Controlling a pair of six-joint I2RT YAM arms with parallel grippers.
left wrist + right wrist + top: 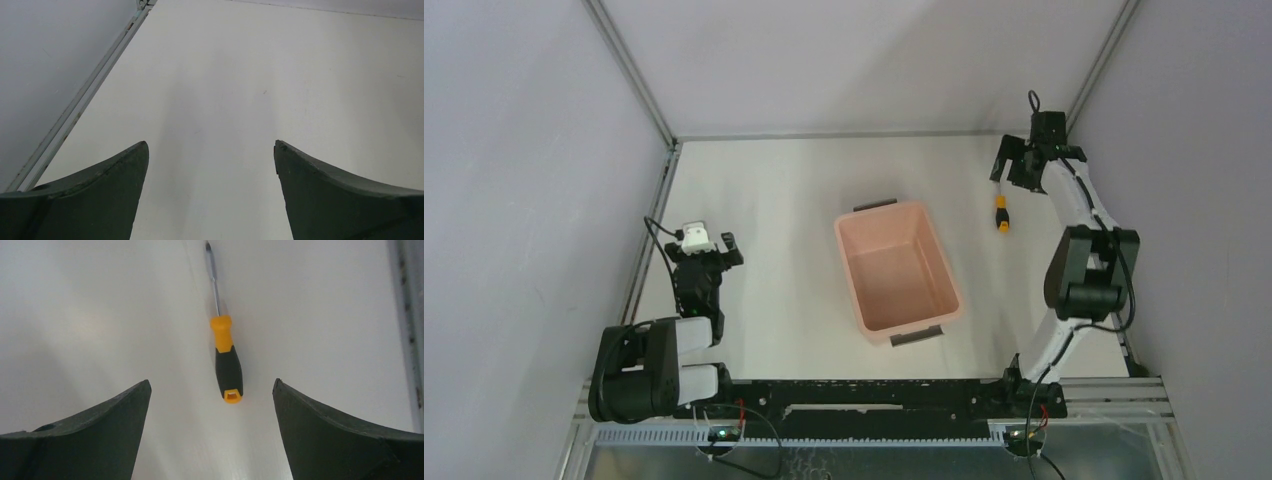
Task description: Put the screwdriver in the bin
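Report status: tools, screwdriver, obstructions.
Left tool open, empty. Right tool open, facing screwdriver. Screwdriver on table, right of bin. Nothing between them.

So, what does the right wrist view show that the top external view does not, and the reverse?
Only the right wrist view shows the thin metal shaft of the screwdriver and the square hole in its handle end, between the wide-open right fingers. Only the top external view shows the empty pink bin and the left arm. Both show the screwdriver lying flat on the white table.
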